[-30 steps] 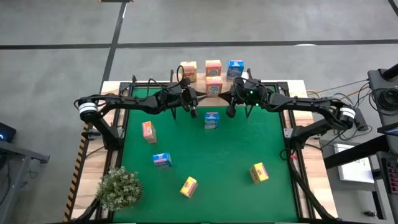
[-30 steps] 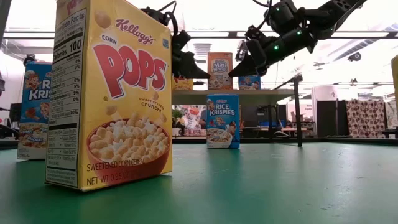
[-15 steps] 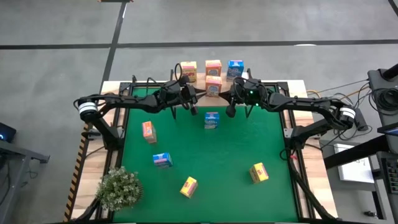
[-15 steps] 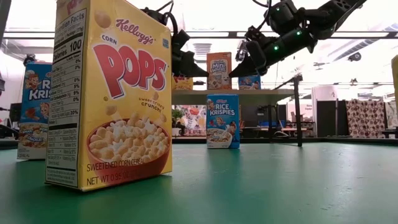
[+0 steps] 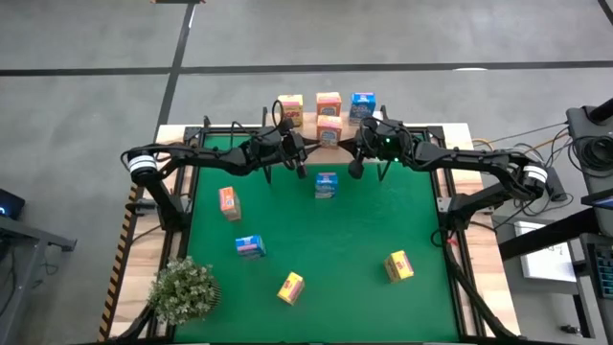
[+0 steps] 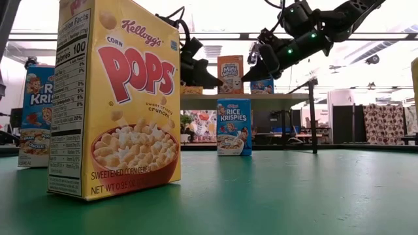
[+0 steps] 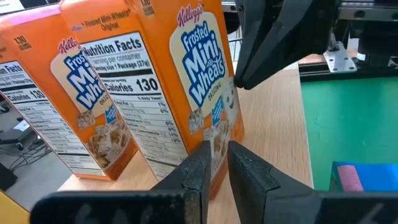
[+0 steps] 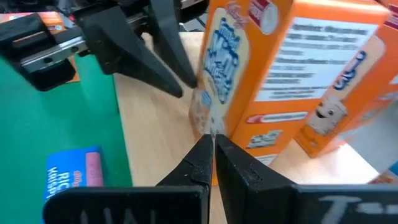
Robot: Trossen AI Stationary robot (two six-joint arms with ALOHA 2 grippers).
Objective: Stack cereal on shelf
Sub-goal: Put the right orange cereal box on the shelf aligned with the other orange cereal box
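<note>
High view: an orange-pink printed cardboard mini cereal box [image 5: 329,132] stands upright at the low light-wood shelf's [image 5: 308,140] front edge, long axis vertical. Left gripper [image 5: 299,149] sits at its nine o'clock, fingers nearly pressed together, holding nothing; right gripper [image 5: 359,153] at three o'clock, fingers pressed together. Left looks nearer.

Both arms black w/ white elbow bands, loose cables, green LEDs on right arm [image 6: 289,49].
</note>
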